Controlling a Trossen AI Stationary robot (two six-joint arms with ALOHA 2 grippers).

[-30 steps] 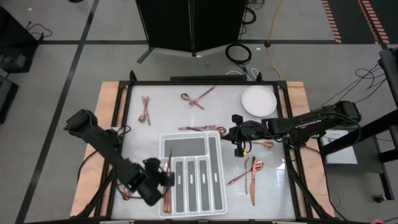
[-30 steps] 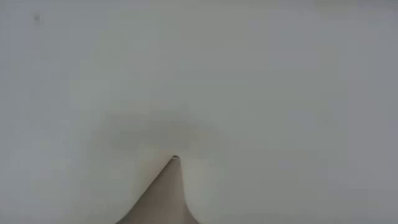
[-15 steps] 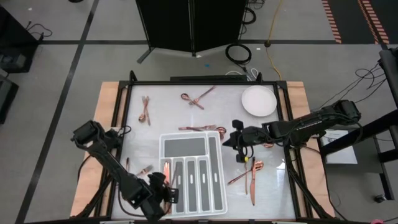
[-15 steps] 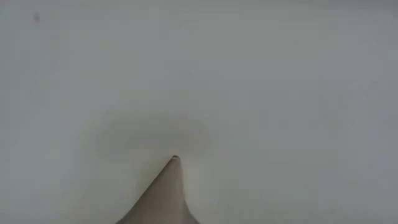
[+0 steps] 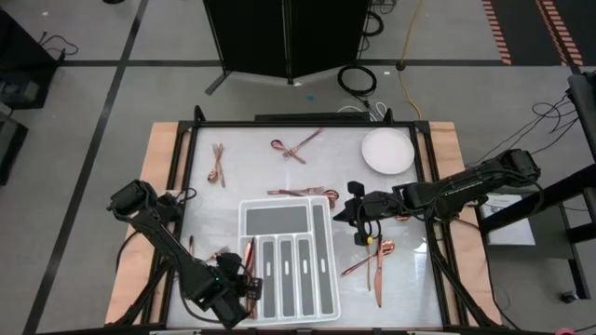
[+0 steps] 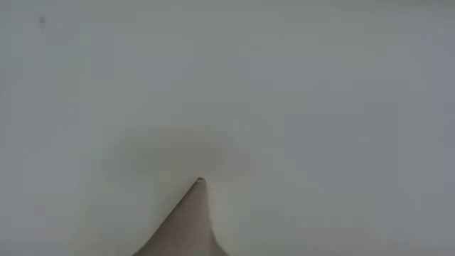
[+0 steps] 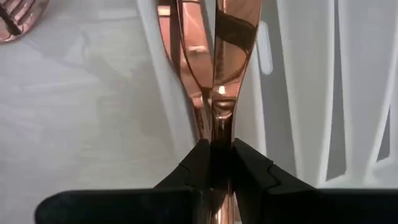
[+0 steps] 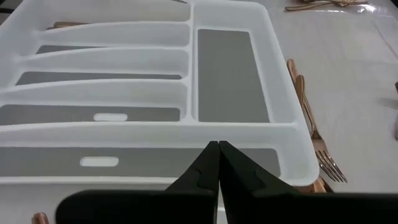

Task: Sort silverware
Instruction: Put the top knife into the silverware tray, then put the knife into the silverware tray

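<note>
1. Here I see my left gripper [image 5: 244,287] clenched on a copper knife [image 7: 225,62] over the white tray's [image 5: 321,307] leftmost slot.
2. My right gripper [image 5: 361,233] hovers pinched shut beside the tray's right edge, holding nothing.
3. Other silverware [image 5: 377,265] lies scattered on the table [image 5: 410,288].

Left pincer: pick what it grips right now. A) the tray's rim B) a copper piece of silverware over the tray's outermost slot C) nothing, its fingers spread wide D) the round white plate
B: the left wrist view shows the left pincer clamped on a copper handle above the white tray.
</note>
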